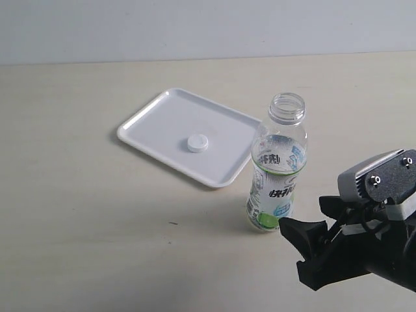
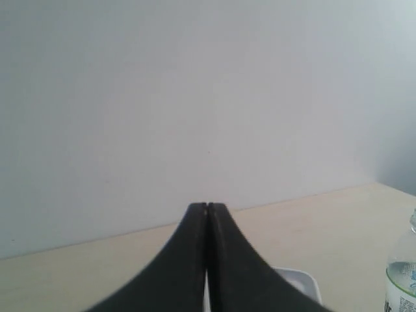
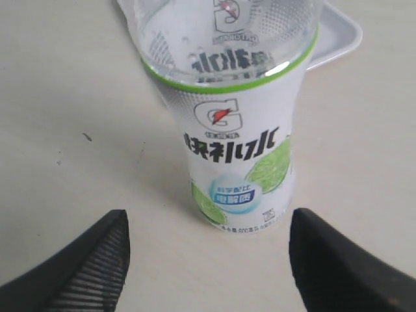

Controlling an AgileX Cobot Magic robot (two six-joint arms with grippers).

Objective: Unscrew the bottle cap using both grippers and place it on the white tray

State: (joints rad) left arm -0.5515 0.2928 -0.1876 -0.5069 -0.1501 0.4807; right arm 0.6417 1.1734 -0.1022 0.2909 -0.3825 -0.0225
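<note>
The right gripper (image 1: 302,213) is sitting nearest, low at the right of the exterior view, black and pointing at the bottle (image 1: 276,169). Its jaws are standing wide apart and gripping nothing. In the right wrist view its fingers (image 3: 97,266) are flanking the bottle's foot, one on each side, with bare table (image 1: 78,214) showing between each tip and the label. The tips are stopping just short of the bottle, not touching it.

The bottle is standing upright on the table just beyond those tips. Its neck is gaping open, with no cap on it. Its label is showing a lime picture and dark lettering.

Just behind the bottle, and to the left of it in the exterior view, the tray (image 1: 162,114) is lying flat on the table, its near corner close to the bottle. The cap (image 1: 196,142) is resting on the tray near its middle, well apart from both grippers.

The left gripper (image 2: 207,208) is showing only in its own wrist view. Its two black fingers are pressing together along their length, with nothing between them. Past them a tray corner (image 2: 302,283) and the bottle's edge (image 2: 402,276) are peeking in.

Beyond everything, the pale wall (image 1: 195,26) is rising from the table's far edge.
</note>
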